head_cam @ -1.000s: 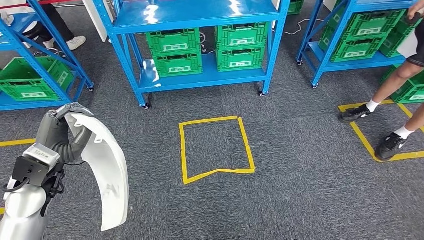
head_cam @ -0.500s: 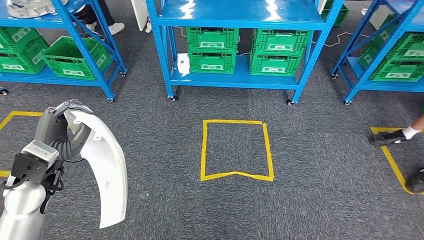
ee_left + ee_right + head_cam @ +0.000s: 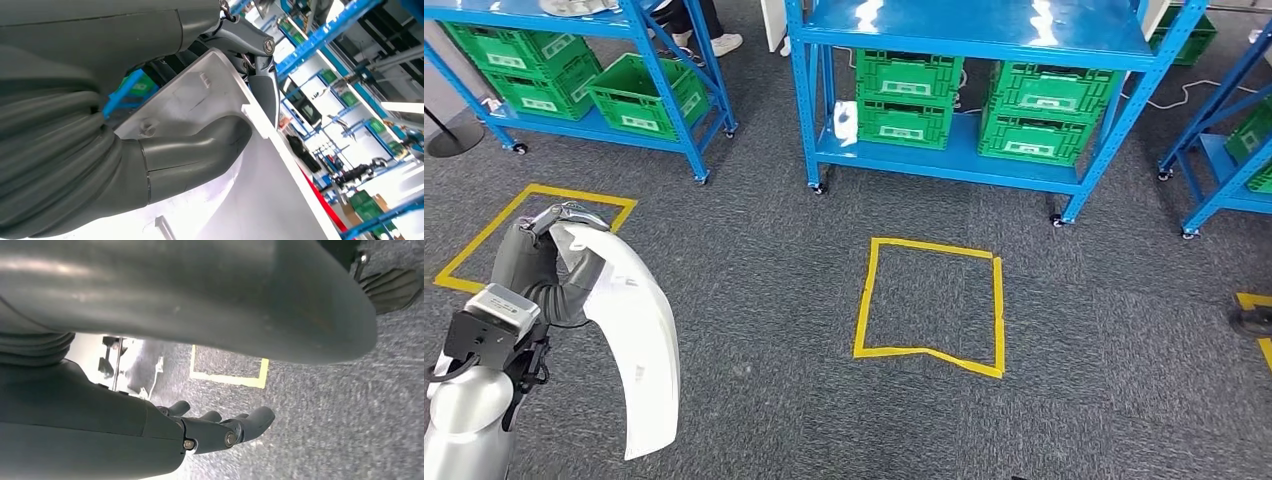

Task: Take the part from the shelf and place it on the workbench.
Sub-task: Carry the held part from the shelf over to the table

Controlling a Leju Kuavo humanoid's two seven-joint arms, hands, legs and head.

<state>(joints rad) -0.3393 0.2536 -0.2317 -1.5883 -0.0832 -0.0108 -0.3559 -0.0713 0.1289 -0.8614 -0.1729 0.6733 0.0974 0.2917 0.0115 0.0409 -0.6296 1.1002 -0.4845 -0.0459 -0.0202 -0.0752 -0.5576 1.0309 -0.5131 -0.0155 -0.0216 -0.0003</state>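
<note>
The part (image 3: 639, 340) is a long, curved white plastic shell. My left hand (image 3: 536, 262) grips its upper end at the lower left of the head view, and the shell hangs down over the grey carpet. In the left wrist view the thick grey thumb (image 3: 200, 145) presses on the inner face of the white part (image 3: 270, 200), with dark fingers (image 3: 262, 85) hooked over its edge. My right hand (image 3: 220, 430) hangs above the carpet, fingers loosely extended and holding nothing.
A blue shelf (image 3: 969, 40) with green crates (image 3: 904, 95) stands ahead, and another blue shelf (image 3: 659, 85) stands at the upper left. Yellow tape squares (image 3: 929, 300) (image 3: 484, 235) mark the carpet. A person's shoe (image 3: 1252, 322) sits at the right edge, and feet (image 3: 714, 42) show behind the shelves.
The whole picture has shifted right: the camera has turned left, bringing more of the left shelf and a second tape square into sight. My left hand still holds the part the same way.
</note>
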